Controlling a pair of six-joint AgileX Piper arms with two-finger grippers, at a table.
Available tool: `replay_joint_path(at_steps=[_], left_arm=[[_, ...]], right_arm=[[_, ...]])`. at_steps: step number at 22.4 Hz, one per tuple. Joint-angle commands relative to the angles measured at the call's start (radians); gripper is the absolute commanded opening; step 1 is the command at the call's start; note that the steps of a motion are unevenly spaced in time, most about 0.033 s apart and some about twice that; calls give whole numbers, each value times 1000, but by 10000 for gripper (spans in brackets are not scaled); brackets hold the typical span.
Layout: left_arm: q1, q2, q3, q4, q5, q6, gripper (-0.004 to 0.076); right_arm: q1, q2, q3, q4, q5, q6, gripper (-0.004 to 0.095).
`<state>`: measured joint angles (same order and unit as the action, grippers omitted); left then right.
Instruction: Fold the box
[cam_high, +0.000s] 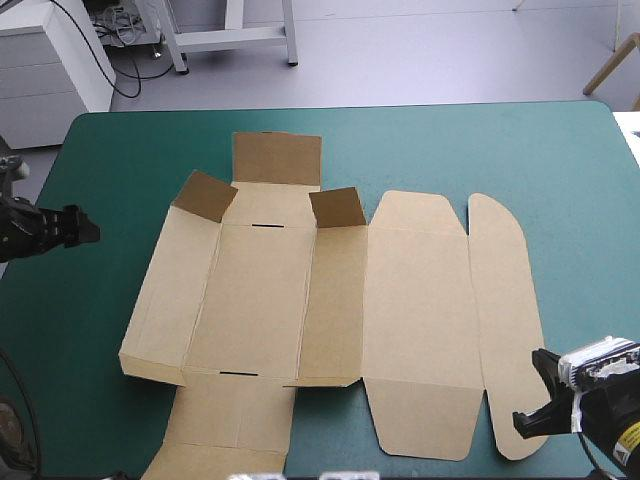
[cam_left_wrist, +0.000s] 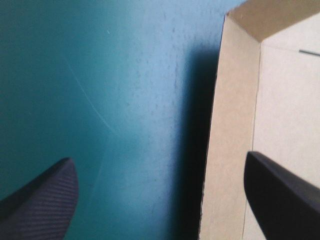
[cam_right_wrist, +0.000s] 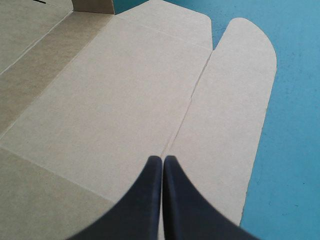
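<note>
While the brown box (cam_high: 300, 290) lies largely flat, the left claw (cam_left_wrist: 159, 162) gapes wide, the right claw (cam_right_wrist: 163, 159) pinched together.

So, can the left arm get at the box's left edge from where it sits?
Probably yes. The left gripper is open, and the left edge of the box lies ahead between its fingers, with only bare teal-green cover before it.

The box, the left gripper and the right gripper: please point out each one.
box (cam_high: 255, 300): high view, on its flat middle panel.
left gripper (cam_left_wrist: 158, 159): left wrist view, midway between its open fingertips.
right gripper (cam_right_wrist: 162, 159): right wrist view, where its shut fingertips meet.
</note>
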<state>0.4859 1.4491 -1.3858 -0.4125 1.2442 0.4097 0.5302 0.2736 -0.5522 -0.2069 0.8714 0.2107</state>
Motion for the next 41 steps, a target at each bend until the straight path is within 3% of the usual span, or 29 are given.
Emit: replay_joint_path(at_steps=[1, 9, 16, 24, 38, 40, 41], left_arm=[[4, 23, 80, -82, 53, 42, 640], [-14, 96, 204, -175, 57, 106, 640], [-223, 147, 208, -75, 57, 90, 640], [-358, 165, 215, -106, 57, 25, 640], [-368, 165, 306, -181, 57, 14, 640], [-368, 165, 306, -179, 57, 14, 623], [-368, 165, 306, -178, 57, 14, 573]], right_arm=[[-2, 9, -25, -19, -61, -10, -14], [-2, 9, -25, -19, -63, -10, -14], [-2, 9, -25, -19, -63, -18, -14], [-2, 9, -25, -19, -63, -18, -14], [-2, 9, -25, -19, -63, -18, -14], [-2, 9, -25, -17, -63, -18, -14], [-2, 9, -25, -16, -63, -18, -14]])
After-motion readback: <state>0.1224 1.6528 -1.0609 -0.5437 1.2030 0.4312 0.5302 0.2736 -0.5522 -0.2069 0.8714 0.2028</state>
